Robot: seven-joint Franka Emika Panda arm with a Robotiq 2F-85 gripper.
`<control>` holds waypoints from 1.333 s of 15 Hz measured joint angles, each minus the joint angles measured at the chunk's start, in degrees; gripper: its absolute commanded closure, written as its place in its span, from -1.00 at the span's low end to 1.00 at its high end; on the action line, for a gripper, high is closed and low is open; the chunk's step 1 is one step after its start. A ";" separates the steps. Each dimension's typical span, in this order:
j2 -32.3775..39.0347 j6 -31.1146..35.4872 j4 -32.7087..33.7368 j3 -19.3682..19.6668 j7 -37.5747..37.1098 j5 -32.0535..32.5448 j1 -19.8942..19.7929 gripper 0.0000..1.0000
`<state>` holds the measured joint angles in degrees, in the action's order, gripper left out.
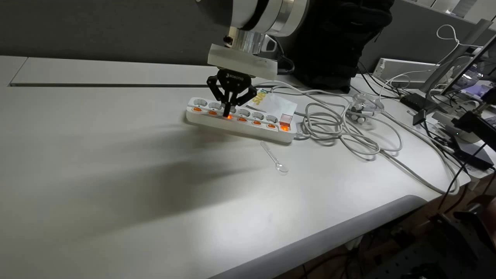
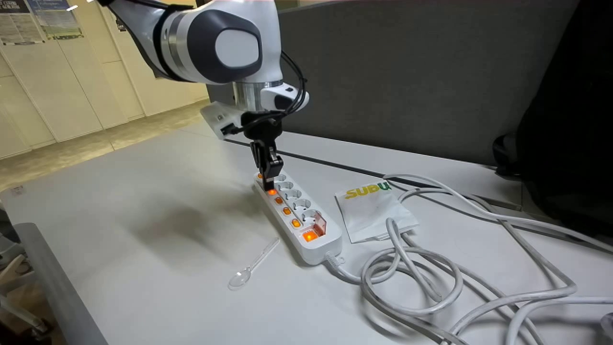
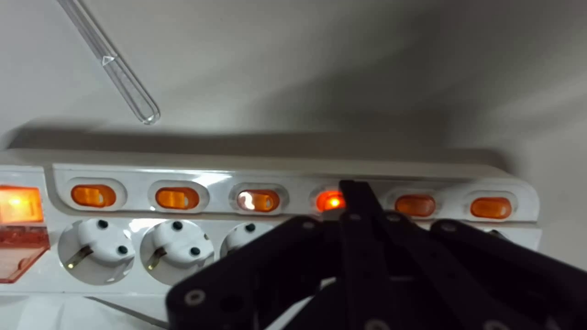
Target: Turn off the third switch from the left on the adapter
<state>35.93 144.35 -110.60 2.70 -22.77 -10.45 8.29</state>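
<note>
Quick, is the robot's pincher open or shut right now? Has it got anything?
Gripper: closed, holding nothing, its tips right by the glowing third switch.

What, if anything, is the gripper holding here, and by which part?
Nothing is held: the gripper is shut, its fingers together at the lit third switch of the adapter. Whether they touch it cannot be told.

In an exterior view, camera sits high, angled down across the table (image 1: 128,217) toward the grey partition (image 1: 108,35). In an exterior view, camera looks obliquely down the length of the adapter (image 2: 292,213) from its cord (image 2: 351,277) end. Wrist view: close, aimed down, gripper (image 3: 353,183) entering from bottom edge, adapter cropped left. All views share adapter, spoon (image 3: 109,60).
</note>
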 measured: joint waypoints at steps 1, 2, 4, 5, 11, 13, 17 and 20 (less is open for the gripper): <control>0.00 0.00 -0.05 0.00 -0.01 -0.16 -0.09 1.00; 0.00 0.00 -0.12 0.00 -0.01 -0.42 -0.19 1.00; 0.00 0.00 -0.24 0.00 -0.01 -0.94 -0.38 1.00; 0.00 0.01 -0.30 -0.01 -0.01 -1.14 -0.50 1.00; -0.01 0.07 -0.37 -0.16 -0.01 -3.01 -0.97 1.00; -0.01 0.07 -0.39 -0.39 0.01 -3.71 -1.35 1.00; 0.02 0.40 -0.56 -2.02 1.47 -6.89 -3.64 1.00; 0.39 2.39 -0.86 -4.64 5.84 -10.92 -7.06 1.00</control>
<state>36.32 146.74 -111.46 -1.95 -16.93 -21.37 1.23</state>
